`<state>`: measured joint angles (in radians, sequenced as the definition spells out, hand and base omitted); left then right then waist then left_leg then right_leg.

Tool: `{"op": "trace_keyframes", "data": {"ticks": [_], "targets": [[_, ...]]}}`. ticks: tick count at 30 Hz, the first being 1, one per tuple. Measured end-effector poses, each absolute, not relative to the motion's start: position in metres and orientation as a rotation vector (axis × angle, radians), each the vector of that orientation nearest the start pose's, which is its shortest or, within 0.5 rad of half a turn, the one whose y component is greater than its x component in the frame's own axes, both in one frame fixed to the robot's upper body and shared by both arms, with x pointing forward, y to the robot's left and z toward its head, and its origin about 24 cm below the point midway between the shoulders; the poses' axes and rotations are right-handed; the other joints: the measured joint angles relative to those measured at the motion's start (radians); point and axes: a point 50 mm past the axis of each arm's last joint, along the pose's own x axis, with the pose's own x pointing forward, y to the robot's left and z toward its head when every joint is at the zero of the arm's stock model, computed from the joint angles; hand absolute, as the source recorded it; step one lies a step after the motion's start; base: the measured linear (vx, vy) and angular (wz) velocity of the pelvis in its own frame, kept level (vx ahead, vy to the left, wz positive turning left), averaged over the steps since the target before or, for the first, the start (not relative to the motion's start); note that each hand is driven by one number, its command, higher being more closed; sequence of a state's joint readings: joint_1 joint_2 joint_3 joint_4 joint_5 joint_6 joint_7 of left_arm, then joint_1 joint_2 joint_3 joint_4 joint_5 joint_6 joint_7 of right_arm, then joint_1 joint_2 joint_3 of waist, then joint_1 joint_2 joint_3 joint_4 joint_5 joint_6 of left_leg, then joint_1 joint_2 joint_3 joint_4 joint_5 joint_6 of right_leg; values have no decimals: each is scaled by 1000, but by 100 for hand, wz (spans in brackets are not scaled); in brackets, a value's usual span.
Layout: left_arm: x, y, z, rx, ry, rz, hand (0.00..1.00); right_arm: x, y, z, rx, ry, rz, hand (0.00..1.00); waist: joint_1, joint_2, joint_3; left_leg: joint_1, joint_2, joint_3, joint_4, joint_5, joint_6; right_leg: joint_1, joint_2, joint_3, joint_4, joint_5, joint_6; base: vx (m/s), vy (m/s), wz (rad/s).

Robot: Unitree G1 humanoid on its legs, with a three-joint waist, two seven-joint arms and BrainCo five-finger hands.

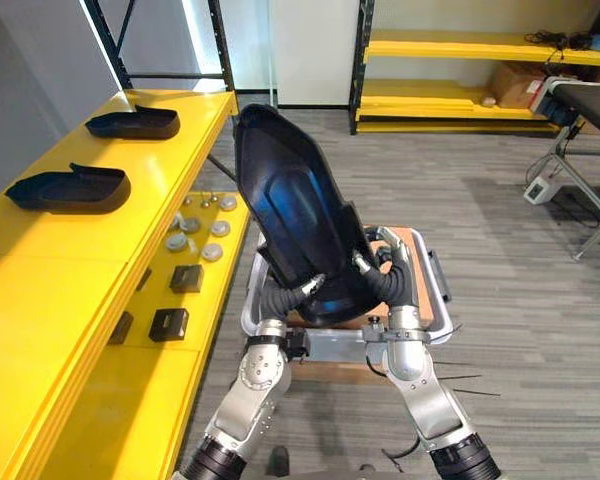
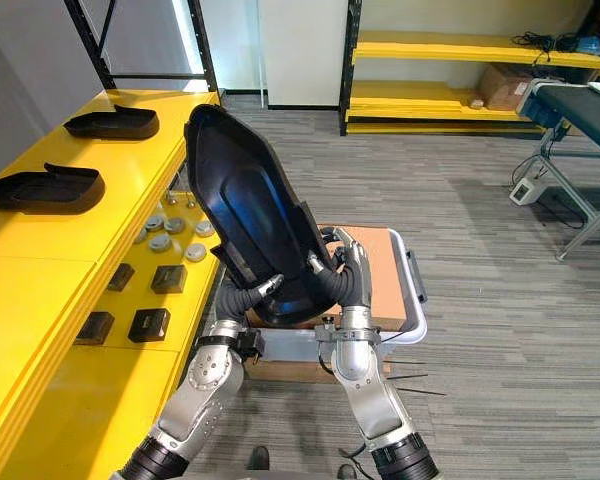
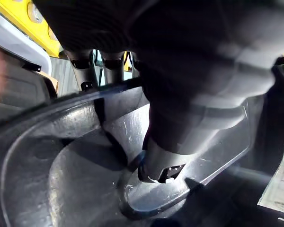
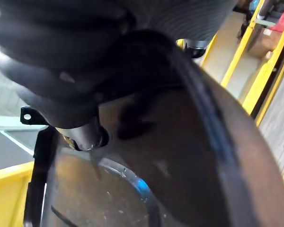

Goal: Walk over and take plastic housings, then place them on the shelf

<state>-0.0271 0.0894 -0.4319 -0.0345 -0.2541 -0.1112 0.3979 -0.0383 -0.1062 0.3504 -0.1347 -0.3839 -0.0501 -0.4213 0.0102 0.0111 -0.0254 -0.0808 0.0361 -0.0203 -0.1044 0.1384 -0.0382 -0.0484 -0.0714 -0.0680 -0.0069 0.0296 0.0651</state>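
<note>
We hold a large black moulded plastic housing [image 1: 290,210] between both hands. It is tipped up on end with its hollow side toward us, above a cardboard box in a plastic tub. Our left hand [image 1: 302,290] grips the lower left rim: in its wrist view the fingers [image 3: 92,66] hook over the edge while the thumb [image 3: 180,137] presses inside the shell. Our right hand [image 1: 372,265] clamps the lower right rim. Its wrist view is murky, but the thumb seems to bear on the inner face, with fingers behind the edge.

The yellow shelf [image 1: 90,260] stands on our left. A black housing [image 1: 70,188] lies on its top level, another black housing [image 1: 133,122] beyond it, and bare board nearer us.

We judge the step in hand to be settling our grip before the carry to the shelf. To do it well, we should turn left with both grips even so the part cannot twist. Then we clear the shelf's front lip, lay it flat on the bare stretch, and only then loosen either hand.
</note>
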Motion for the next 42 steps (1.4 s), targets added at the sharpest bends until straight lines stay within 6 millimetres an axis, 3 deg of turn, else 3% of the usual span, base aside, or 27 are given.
{"op": "trace_keyframes", "data": {"ticks": [9,14,16,19,20,21,23,26,31,32,35,38,42], "targets": [[245,99,62,-51,-131,25,100,243,-103,91,-315,-359,90,0,6,-7,-7,6,0,-4,0,-1,-1,13,1,-1,-3,0,0,-7,-3,3],[246,114,66,39,-169,78,100,234,-122,140,-174,-583,57,0,5,-7,-7,6,1,-3,0,-1,-1,17,1,2,-1,0,0,0,0,0],[241,127,59,60,-142,140,100,232,-145,156,-100,-659,-27,0,4,-7,-8,7,1,-1,0,-1,0,16,1,4,1,0,0,0,0,0],[234,140,51,75,-105,207,100,231,-179,161,-12,-679,-179,0,4,-7,-8,7,1,0,0,-1,0,13,1,6,1,0,0,0,0,0],[232,144,51,75,-100,223,100,230,-186,161,14,-679,-213,0,3,-7,-8,7,1,1,0,-1,0,11,1,5,1,0,0,0,0,0],[228,149,53,74,-106,252,100,224,-207,155,89,-674,-315,0,3,-7,-8,7,0,1,0,-3,2,11,1,5,1,-1,1,0,0,0],[224,153,55,73,-113,272,100,220,-221,145,126,-648,-383,0,1,-7,-8,7,0,1,0,-4,3,11,0,4,1,-2,2,0,0,0],[217,164,59,59,-128,334,100,208,-256,92,133,-426,-594,0,0,-6,-9,8,0,1,0,-6,5,10,0,7,1,-2,2,0,0,-2],[205,177,58,60,-124,397,100,168,-285,-19,119,116,-790,0,-3,15,-21,7,-1,3,0,-11,4,10,-1,10,-7,-2,3,0,0,0],[203,178,59,59,-129,398,100,152,-285,-46,120,260,-807,0,0,18,-23,6,1,3,0,-16,5,11,-1,10,-10,-2,3,0,0,0],[199,177,64,55,-162,379,100,107,-272,-100,165,578,-795,0,3,20,-23,6,5,-2,0,-15,0,26,-1,5,-15,-1,2,0,0,4],[199,173,65,52,-172,335,100,75,-253,-130,179,793,-730,0,3,18,-22,8,8,-4,0,-16,-1,29,1,0,-13,2,8,0,0,4],[197,167,69,25,-187,286,100,47,-229,-152,190,989,-637,0,4,9,-2,20,8,-19,1,-21,0,60,2,-21,-12,-7,7,-23,-14,14]]}}
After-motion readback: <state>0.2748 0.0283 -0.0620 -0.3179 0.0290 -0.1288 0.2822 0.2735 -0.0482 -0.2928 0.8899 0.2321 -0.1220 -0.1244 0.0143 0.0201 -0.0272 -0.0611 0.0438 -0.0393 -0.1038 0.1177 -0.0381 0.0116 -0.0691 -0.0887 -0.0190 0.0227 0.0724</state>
